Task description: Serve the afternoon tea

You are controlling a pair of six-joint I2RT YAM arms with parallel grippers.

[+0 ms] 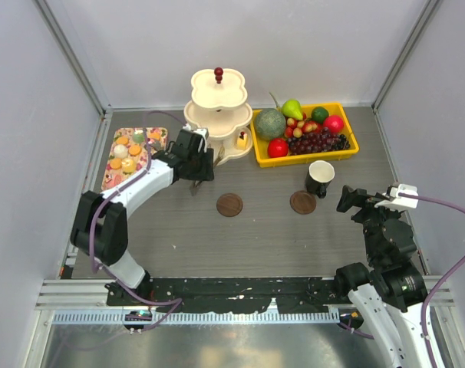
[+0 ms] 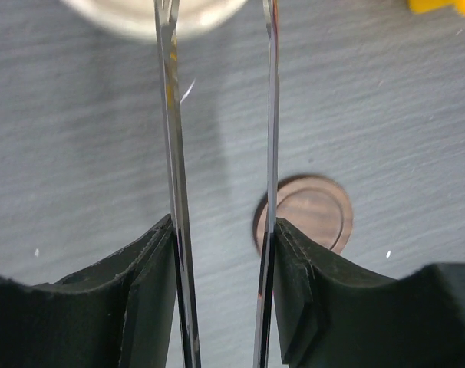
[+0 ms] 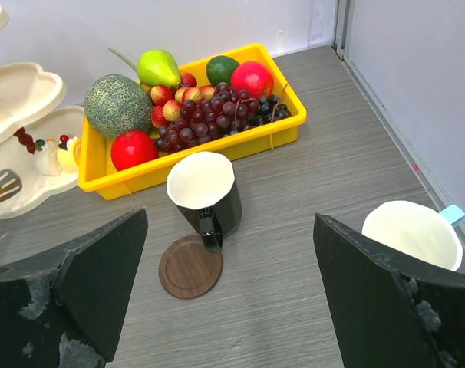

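Several small sweets lie on the flowered tray at the left. One yellow piece with a red top sits on the bottom tier of the cream stand; it also shows in the right wrist view. My left gripper is closing on metal tongs, whose arms are apart with nothing between them. The black mug stands beside a wooden coaster. The white-and-blue mug stands to the right. My right gripper is open and empty, just short of the black mug.
A yellow tray of fruit stands at the back right, next to the stand. A second coaster lies in the middle of the table, below the tongs. Grey walls close in the left, back and right sides.
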